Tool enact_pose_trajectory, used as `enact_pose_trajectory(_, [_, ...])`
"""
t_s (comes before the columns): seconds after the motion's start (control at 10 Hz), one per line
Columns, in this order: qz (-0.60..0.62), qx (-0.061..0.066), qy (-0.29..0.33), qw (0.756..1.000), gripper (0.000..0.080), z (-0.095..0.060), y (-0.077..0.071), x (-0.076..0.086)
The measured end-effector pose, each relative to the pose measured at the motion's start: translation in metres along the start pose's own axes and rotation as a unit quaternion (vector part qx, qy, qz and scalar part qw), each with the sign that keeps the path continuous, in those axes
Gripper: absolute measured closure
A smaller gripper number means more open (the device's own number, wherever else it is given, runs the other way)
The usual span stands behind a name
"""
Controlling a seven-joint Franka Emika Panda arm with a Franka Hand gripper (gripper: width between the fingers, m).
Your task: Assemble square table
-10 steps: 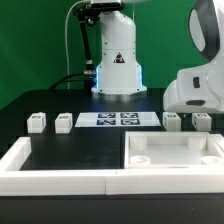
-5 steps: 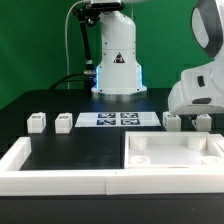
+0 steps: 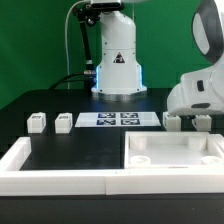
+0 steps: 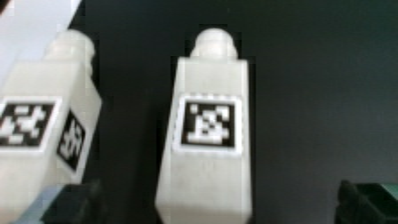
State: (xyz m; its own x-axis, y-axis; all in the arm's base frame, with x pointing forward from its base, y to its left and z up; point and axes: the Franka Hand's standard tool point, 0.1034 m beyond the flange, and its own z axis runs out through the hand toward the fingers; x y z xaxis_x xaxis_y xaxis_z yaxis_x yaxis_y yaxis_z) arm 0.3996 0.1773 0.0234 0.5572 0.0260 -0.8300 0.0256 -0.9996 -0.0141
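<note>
We see the gripper (image 4: 217, 204) with its jaws wide apart and nothing held, straddling 1 table leg (image 4: 210, 118). A 2nd leg (image 4: 50, 110) lies just beside it, so we judge that a descending finger could land on that neighbour or knock it askew. The tabletop (image 3: 176, 150) rests inside the white rim wall (image 3: 20, 158). A 3rd leg (image 3: 37, 122) and a 4th leg (image 3: 64, 121) stand at the exterior view's left of the marker board (image 3: 120, 119). Since 1 second ago the arm (image 3: 200, 88) has sunk slightly, and nothing else has shifted
</note>
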Motion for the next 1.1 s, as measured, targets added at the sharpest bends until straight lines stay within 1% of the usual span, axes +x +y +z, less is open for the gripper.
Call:
enact_pose_trajectory(0.2, [-0.001, 0.001, 0.002, 1.000, 0.0150, 0.000, -0.002, 0.003])
enact_pose_trajectory(0.5, [-0.001, -0.001, -0.002, 1.000, 0.0150, 0.006, -0.001, 0.003])
enact_pose_trajectory(0.8, [0.000, -0.006, -0.010, 1.000, 0.0150, 0.024, -0.002, 0.002])
enact_pose_trajectory(1.1, [0.000, -0.008, -0.013, 1.000, 0.0150, 0.030, -0.002, 0.001])
